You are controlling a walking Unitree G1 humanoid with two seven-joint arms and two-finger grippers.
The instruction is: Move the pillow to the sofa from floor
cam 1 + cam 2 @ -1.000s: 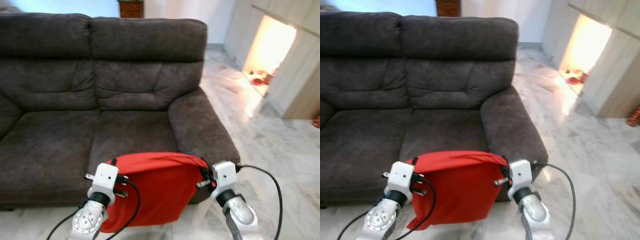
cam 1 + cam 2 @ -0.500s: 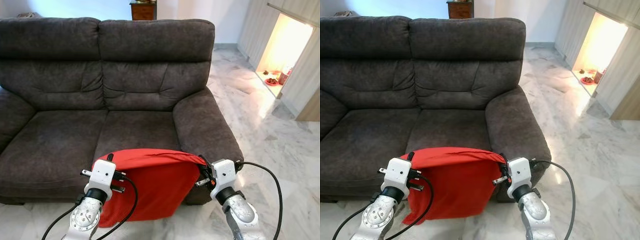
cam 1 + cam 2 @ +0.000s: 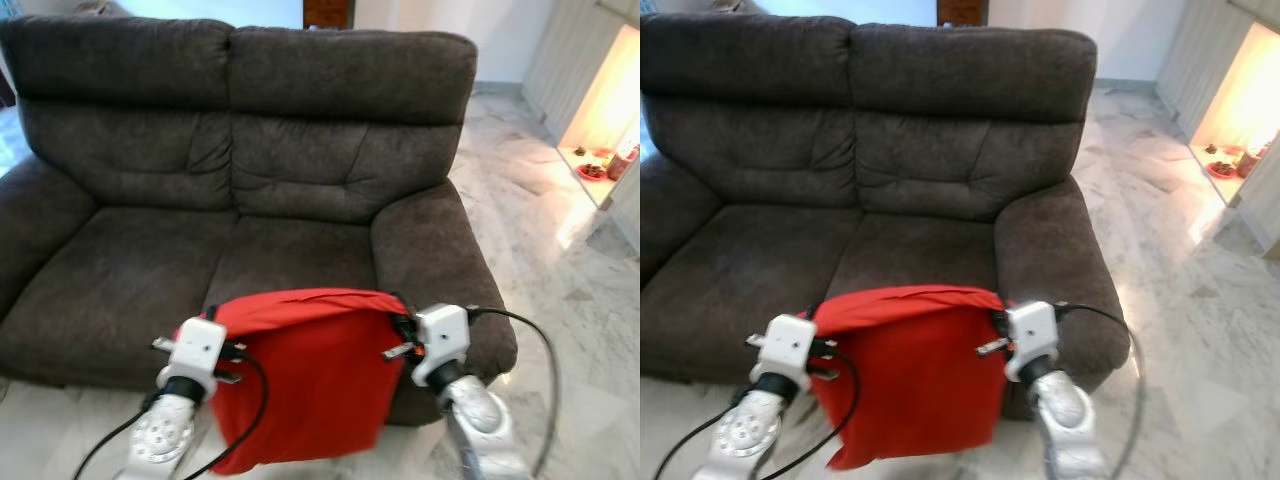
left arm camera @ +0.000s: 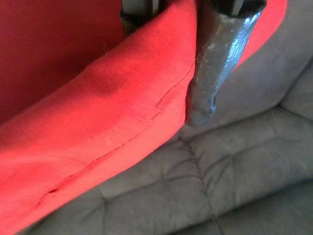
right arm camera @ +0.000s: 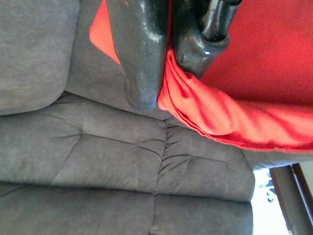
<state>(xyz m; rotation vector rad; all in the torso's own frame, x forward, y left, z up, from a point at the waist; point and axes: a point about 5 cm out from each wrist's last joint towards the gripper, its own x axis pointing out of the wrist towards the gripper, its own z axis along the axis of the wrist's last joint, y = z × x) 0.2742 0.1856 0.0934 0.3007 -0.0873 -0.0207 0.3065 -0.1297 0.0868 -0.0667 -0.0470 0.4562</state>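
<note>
The red pillow [image 3: 305, 375] hangs between the two arms, clear of the floor and in front of the sofa's front edge. Its top edge is stretched level from one gripper to the other, and the lower part drapes down toward the marble floor [image 3: 560, 260].

The left gripper [image 4: 161, 58] is clenched on the pillow's upper left edge; in the left wrist view one black finger [image 4: 215, 63] lies against the fabric with the other behind it. The right gripper [image 5: 164, 68] is clamped on the upper right corner, with the red fabric bunched between its two fingers [image 5: 139, 54].

Beyond the pillow stands the dark grey sofa [image 3: 250, 180], with two seat cushions, two back cushions and a padded armrest [image 3: 435, 250] just behind the right gripper.

Compared with the frames from one second and half a second ago, the sofa sits further to the right and the left armrest shows more fully: the camera has shifted. The pillow is held the same way, by both grippers at its top corners.
</note>
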